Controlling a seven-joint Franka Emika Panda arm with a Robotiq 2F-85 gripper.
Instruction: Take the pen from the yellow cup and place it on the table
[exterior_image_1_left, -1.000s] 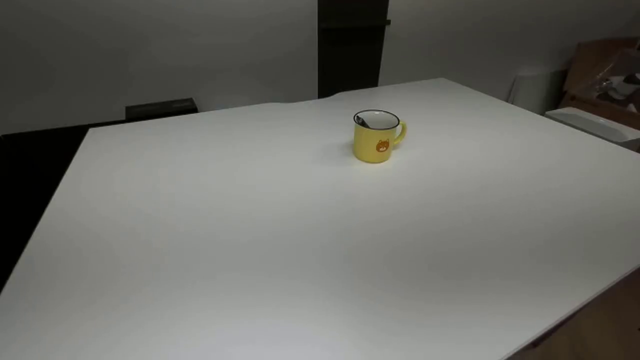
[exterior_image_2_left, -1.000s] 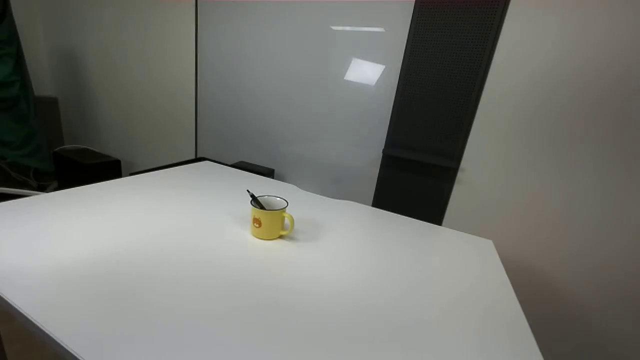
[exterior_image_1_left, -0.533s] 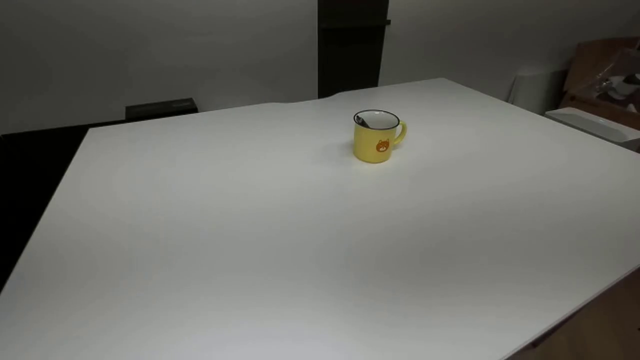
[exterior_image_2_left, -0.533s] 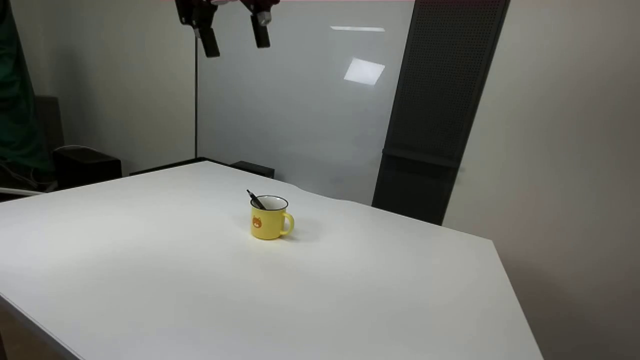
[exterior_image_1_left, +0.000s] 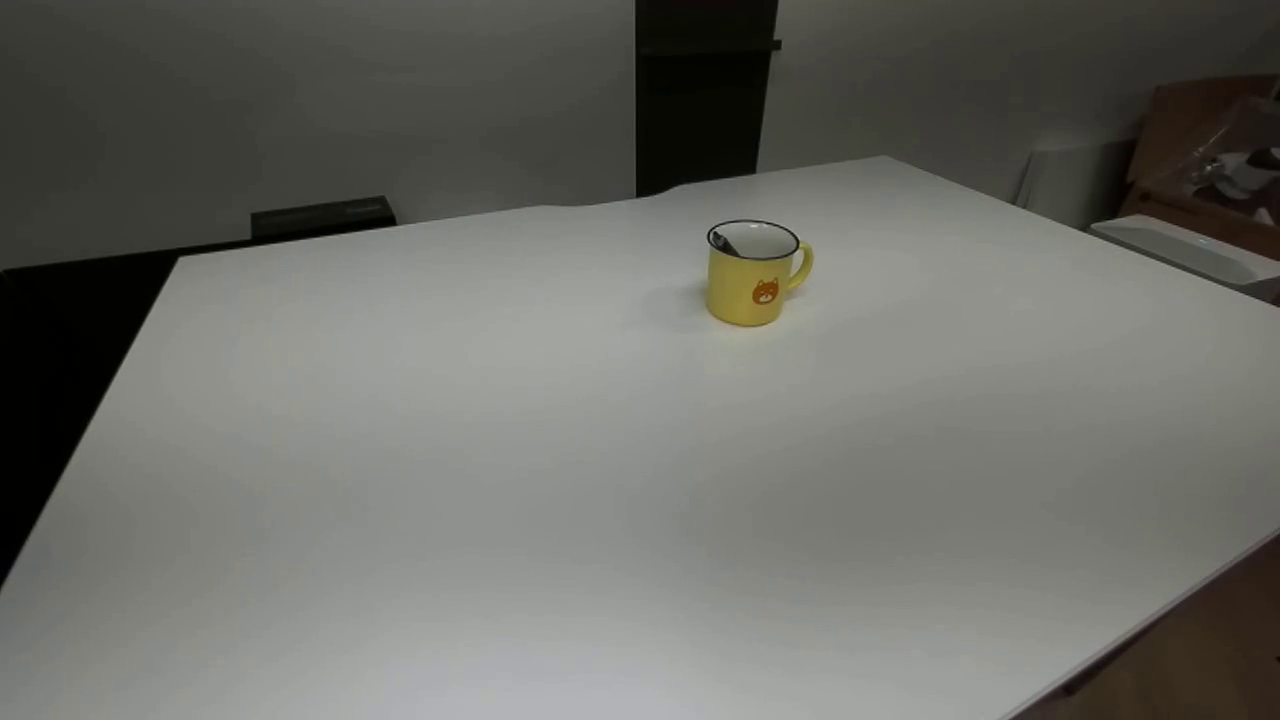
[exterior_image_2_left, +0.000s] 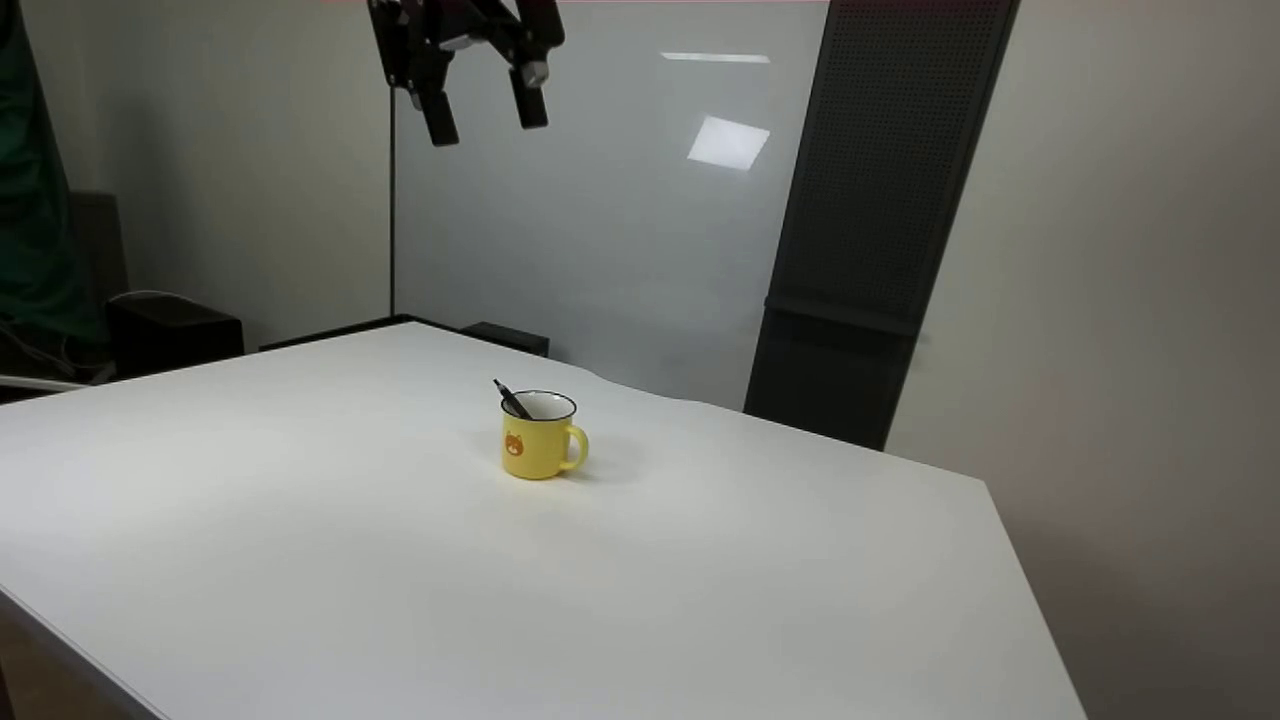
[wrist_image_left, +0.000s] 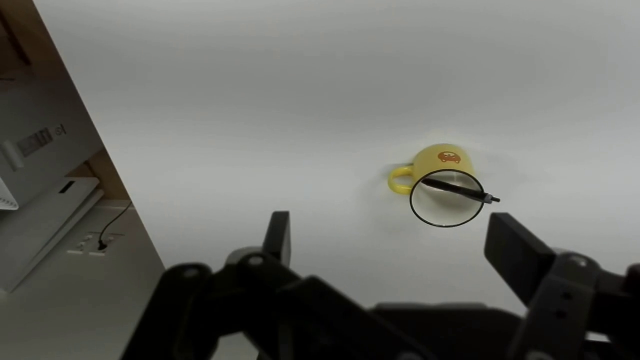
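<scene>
Cup is standing upright on table and holding the pen, which is leaning at a slant inside, one end sticking out on the side away from the handle, while the gripper is hanging well above the table, its fingers spread wide apart.

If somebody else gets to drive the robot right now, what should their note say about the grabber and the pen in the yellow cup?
The gripper: open, holding nothing, up in the air above the table.
Where things are: the pen leans inside the yellow cup, one end poking past the rim. The cup stands upright on the table.
Done: neither step yet; the pen is not out.
Left: grip the pen, lift it clear, lay it on the table.
</scene>
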